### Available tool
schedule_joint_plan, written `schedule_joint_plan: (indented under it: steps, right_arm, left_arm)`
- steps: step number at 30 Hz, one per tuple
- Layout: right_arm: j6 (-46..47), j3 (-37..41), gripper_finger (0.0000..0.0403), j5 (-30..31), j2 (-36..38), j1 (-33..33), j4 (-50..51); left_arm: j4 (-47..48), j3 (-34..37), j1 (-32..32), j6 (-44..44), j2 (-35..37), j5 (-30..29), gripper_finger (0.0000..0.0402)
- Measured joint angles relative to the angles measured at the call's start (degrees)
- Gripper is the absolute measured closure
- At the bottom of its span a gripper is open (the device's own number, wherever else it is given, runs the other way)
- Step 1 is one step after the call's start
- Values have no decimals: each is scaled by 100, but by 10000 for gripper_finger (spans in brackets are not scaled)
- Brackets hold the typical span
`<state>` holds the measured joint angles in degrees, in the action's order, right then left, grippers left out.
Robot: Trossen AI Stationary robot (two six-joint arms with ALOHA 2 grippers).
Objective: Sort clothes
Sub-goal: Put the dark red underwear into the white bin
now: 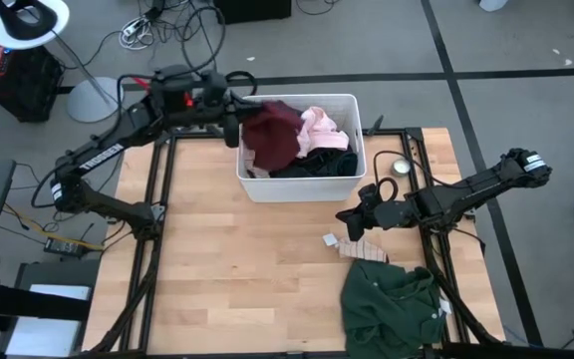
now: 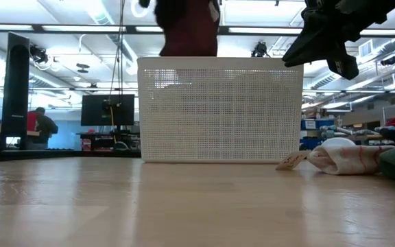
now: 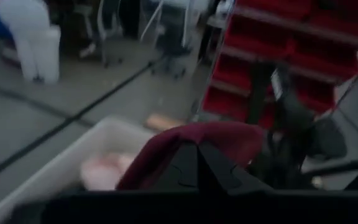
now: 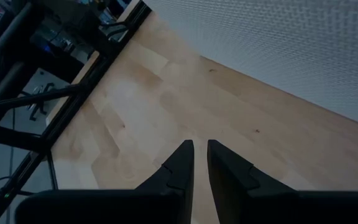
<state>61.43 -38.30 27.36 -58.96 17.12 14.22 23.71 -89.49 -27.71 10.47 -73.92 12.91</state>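
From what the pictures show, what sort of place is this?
Probably a robotics lab or workshop: red storage shelves, ceiling strip lights, loose floor cables beside the wooden table.

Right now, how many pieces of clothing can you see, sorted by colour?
Maroon: 1, maroon garment, lifted over the white bin
Pink: 1, pink piece
Black: 1, black top
Dark green: 1, dark green top
Striped: 1, striped sock
Total: 5

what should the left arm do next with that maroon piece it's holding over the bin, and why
Probably lift a little higher, then swing toward the open table. The left gripper is shut on the maroon garment, which hangs at the white bin rim above the pink piece, so it likely needs to clear the wall first.
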Motion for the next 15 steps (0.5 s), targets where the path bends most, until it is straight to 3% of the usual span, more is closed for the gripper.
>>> schedule_joint_plan:
  steps: [8,15]
  right_arm:
    - [12,0,355,222,0,-29,2]
    - [-4,0,355,262,0,-297,2]
  left_arm:
    - [1906,3,-361,-409,44,-265,401]
    - [1770,63,-366,-748,-676,56,401]
